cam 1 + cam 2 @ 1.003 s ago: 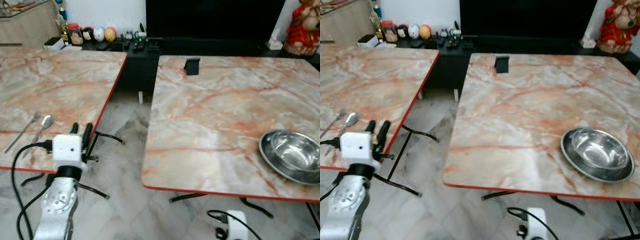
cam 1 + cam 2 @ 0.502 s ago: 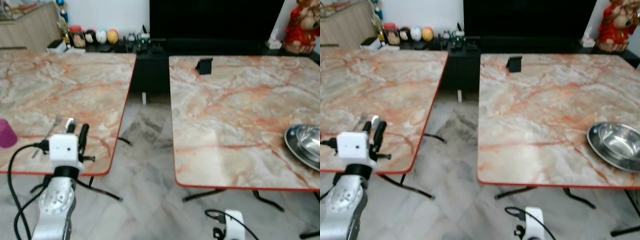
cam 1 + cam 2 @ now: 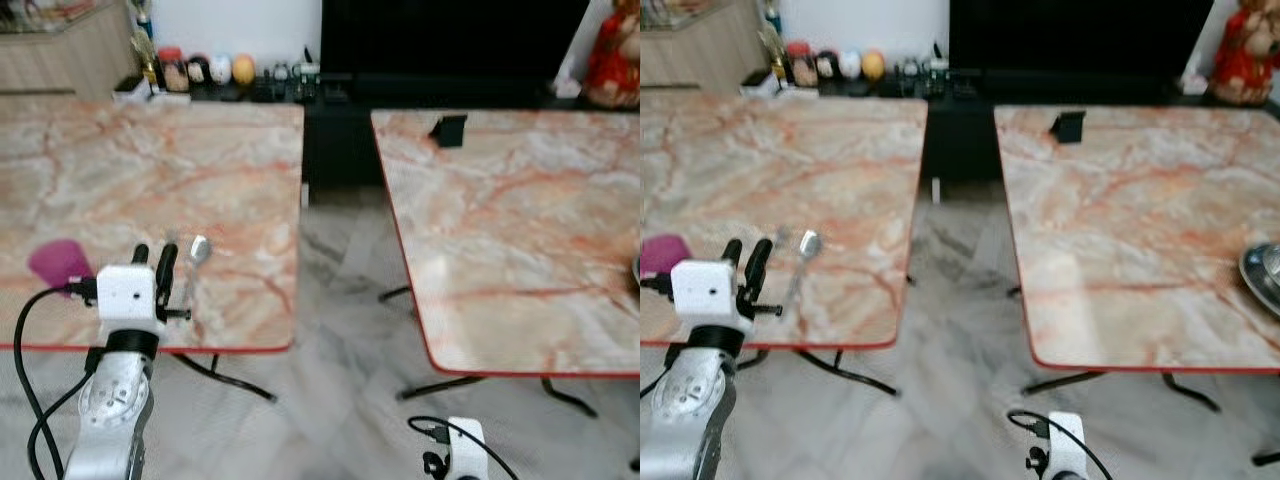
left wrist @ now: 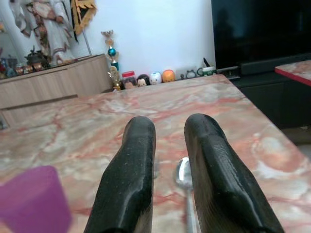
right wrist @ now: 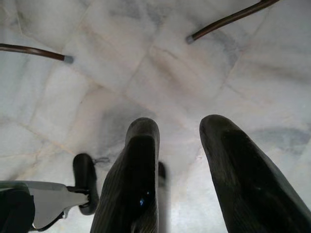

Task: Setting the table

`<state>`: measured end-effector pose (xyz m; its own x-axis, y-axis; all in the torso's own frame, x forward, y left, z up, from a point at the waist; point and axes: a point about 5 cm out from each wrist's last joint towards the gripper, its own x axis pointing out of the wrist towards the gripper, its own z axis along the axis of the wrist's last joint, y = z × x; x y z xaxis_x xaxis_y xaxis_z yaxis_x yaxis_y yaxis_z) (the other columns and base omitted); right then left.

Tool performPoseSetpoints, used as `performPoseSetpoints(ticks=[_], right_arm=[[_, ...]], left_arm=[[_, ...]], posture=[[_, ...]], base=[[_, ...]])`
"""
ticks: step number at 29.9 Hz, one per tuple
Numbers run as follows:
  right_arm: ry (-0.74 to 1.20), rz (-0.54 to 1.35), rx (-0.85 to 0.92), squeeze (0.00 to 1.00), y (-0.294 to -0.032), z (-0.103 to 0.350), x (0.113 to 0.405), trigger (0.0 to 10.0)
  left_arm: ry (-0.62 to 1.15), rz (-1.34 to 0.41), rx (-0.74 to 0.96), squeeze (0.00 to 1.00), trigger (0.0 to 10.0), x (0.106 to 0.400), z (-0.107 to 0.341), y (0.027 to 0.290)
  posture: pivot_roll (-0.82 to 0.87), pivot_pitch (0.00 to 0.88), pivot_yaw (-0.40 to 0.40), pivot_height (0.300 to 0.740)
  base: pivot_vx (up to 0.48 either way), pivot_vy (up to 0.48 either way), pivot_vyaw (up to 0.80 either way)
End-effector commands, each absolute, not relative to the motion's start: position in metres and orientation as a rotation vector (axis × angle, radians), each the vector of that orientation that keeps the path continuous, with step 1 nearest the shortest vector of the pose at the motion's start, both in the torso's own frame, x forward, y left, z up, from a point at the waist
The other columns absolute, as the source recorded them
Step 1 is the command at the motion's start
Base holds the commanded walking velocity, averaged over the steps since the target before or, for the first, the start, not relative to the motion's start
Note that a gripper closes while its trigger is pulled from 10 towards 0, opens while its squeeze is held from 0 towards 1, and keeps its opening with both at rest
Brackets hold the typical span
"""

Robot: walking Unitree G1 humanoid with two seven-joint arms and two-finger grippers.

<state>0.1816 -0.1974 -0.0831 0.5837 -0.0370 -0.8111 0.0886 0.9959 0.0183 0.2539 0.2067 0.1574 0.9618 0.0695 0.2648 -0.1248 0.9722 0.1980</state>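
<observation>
Spoon (image 3: 196,251), purple cup (image 3: 60,262) before end effector (image 3: 153,262)

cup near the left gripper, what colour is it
The cup is purple to magenta, shown best in the left wrist view.

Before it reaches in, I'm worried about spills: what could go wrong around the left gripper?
The left gripper hovers open at the near edge of the left table, with the spoon just beside its fingers; a clumsy approach might push the spoon toward the edge. The purple cup stands close on the other side, so a sideways swing could tip it.
</observation>
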Motion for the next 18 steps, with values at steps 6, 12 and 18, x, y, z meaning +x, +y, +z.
performPoseSetpoints(ticks=[6,12,18], right_arm=[[0.954,-0.083,0.055,0.00,-0.2025,-0.0843,0.1773,10.0],[0.952,-0.079,0.056,0.00,-0.2021,-0.0840,0.1779,10.0],[0.952,-0.078,0.056,0.00,-0.2020,-0.0838,0.1784,10.0]], left_arm=[[-0.262,0.084,0.217,0.00,10.0,0.2540,0.1584,0.2016],[-0.264,0.083,0.219,0.00,10.0,0.2548,0.1589,0.2021],[-0.265,0.084,0.220,0.00,10.0,0.2552,0.1594,0.2023]], posture=[[0.02,0.000,0.002,0.740],[0.02,0.000,0.001,0.740],[0.02,0.000,0.001,0.740]], base=[[0.000,0.376,0.00],[0.000,0.375,0.00],[0.000,0.371,0.00]])
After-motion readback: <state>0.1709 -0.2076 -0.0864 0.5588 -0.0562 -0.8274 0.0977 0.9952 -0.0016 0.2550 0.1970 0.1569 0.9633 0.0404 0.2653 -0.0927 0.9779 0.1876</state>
